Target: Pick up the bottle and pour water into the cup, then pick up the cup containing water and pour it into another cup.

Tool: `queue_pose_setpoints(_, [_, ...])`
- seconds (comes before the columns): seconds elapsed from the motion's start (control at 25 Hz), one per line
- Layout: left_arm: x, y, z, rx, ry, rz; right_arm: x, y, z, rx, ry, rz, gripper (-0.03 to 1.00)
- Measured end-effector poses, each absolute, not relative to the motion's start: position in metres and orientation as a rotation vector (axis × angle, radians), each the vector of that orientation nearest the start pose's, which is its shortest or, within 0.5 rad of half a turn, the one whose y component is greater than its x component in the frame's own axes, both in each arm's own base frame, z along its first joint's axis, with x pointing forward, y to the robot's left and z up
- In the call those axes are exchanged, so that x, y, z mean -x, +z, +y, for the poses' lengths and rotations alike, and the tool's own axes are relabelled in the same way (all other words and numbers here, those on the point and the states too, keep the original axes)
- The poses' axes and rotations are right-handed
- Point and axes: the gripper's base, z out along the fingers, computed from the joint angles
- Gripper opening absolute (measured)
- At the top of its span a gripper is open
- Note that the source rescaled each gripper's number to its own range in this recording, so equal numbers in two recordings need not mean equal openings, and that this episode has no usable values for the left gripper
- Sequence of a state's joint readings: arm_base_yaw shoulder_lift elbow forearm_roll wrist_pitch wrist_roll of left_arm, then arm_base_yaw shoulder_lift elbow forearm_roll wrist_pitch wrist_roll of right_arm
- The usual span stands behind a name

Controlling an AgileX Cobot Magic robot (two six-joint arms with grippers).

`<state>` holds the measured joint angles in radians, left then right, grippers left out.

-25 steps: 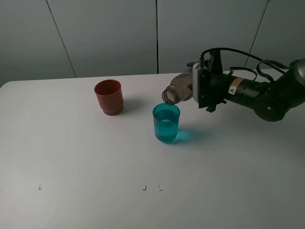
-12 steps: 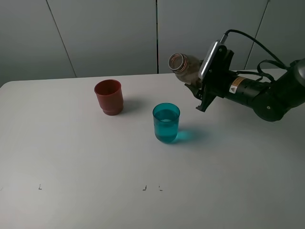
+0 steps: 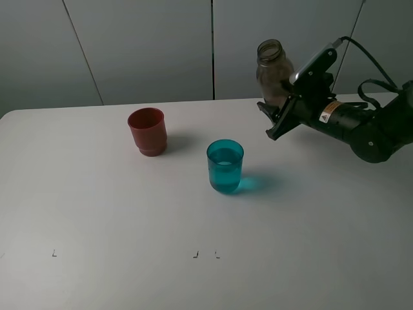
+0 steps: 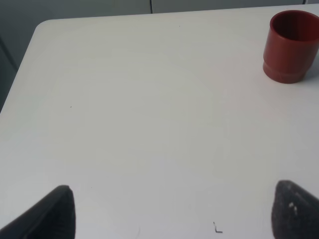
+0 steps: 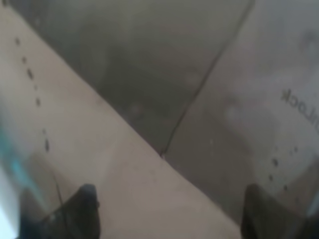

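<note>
My right gripper [image 3: 282,115] is shut on the smoky grey-brown bottle [image 3: 271,72] and holds it nearly upright in the air, mouth up, to the right of and behind the teal cup [image 3: 225,166]. The teal cup stands mid-table with water in it. The red-brown cup [image 3: 148,131] stands to its left and further back; it also shows in the left wrist view [image 4: 290,46]. In the right wrist view the bottle's see-through wall [image 5: 149,99] fills the picture between the dark fingertips [image 5: 84,209]. My left gripper [image 4: 169,211] is open and empty above bare table.
The white table [image 3: 116,213] runs to a grey panelled wall at the back. Small black marks [image 3: 195,255] lie near the table's front edge. The right arm's cable [image 3: 361,45] loops above the arm.
The right gripper has swung the bottle from tipped over the teal cup, mouth down-left, up to nearly upright, and has drawn it up and to the right. The cups have not moved.
</note>
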<state>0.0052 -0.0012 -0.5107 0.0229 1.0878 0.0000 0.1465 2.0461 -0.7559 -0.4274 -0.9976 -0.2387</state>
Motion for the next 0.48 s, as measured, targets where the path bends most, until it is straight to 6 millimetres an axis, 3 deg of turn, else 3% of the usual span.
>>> queue_pose_setpoints(0.28, [0.007,0.278,0.002,0.007,0.031,2.059,-0.354,0.112,0.057,0.510,0.215,1.707,0.00])
queue_pose_setpoints(0.48, [0.007,0.278,0.002,0.007,0.031,2.059,-0.356,0.113,0.042,0.426,0.229,1.715,0.00])
